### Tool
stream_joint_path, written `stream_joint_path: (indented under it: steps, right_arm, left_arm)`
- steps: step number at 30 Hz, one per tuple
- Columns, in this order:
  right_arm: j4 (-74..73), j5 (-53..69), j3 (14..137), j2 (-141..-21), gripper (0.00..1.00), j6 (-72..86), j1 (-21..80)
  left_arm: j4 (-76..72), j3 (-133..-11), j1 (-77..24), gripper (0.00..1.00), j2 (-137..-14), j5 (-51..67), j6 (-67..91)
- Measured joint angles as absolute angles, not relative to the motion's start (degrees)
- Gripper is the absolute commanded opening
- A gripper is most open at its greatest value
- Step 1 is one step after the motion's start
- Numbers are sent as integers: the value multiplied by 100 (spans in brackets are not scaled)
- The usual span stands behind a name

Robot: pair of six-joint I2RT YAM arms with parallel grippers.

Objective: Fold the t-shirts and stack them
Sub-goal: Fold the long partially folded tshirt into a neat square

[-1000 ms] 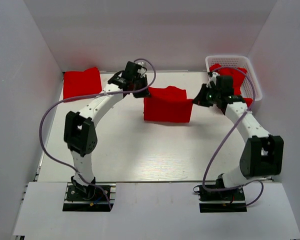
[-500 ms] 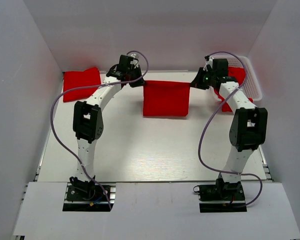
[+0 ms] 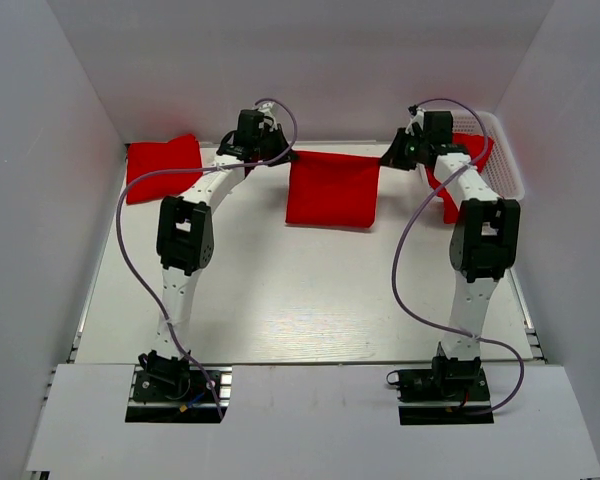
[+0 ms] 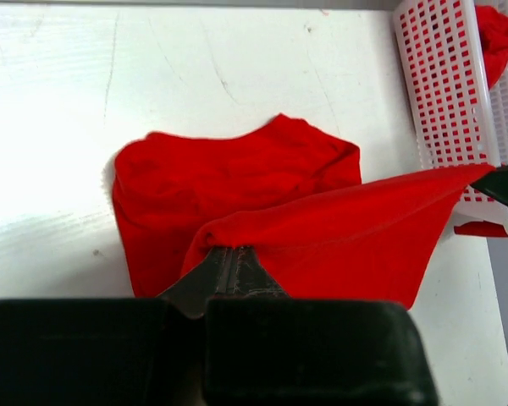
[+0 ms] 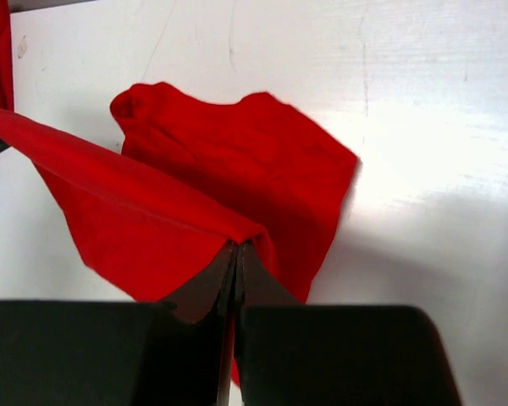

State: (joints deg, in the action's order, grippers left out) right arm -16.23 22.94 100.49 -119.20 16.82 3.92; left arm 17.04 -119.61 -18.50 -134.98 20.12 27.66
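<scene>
A red t-shirt hangs stretched between my two grippers at the back of the table, its lower part resting on the tabletop. My left gripper is shut on its left top corner, and my right gripper is shut on its right top corner. In the left wrist view the left gripper pinches a fold of the t-shirt. The right wrist view has the right gripper pinching the t-shirt the same way. A folded red t-shirt lies at the back left.
A white lattice basket stands at the back right, behind my right arm, with more red cloth inside. The basket also shows in the left wrist view. White walls close in the table on three sides.
Both arms have reached farther back. The t-shirt's top edge has been carried toward the back wall and pulled straight between the grippers.
</scene>
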Motion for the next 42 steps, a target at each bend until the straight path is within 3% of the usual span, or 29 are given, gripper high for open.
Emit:
stream_joint_path:
  steps: [19, 20, 21, 22, 23, 27, 30, 42]
  right_arm:
    - [-1494, 2353, 11137, -13104, 0, 1804, 331]
    - [-1494, 2353, 11220, -13200, 0, 1826, 325]
    - [-1498, 2342, 11292, -13281, 3, 1841, 322]
    - [-1500, 2309, 11373, -13375, 16, 1865, 320]
    - [-1525, 2274, 11487, -13478, 89, 1920, 318]
    - [-1588, 2314, 12339, -13955, 90, 1997, 281]
    - [-1529, 2475, 12481, -13856, 90, 1914, 263]
    - [-1363, 2803, 9804, -10912, 90, 1306, 397]
  left_arm:
    - [381, -12905, -1723, 2, -14818, 2464, 2792]
    - [373, -12945, -1719, 9, -14868, 2460, 2792]
    - [333, -12956, -1712, 59, -14905, 2440, 2794]
    - [285, -12984, -1704, 99, -14949, 2436, 2764]
    - [242, -13091, -1699, 100, -15023, 2412, 2783]
    - [237, -13528, -1653, 100, -15176, 2270, 2775]
    - [158, -13198, -1594, 100, -14857, 2156, 2641]
    - [1614, -12608, -1601, 100, -13880, 2644, 1540]
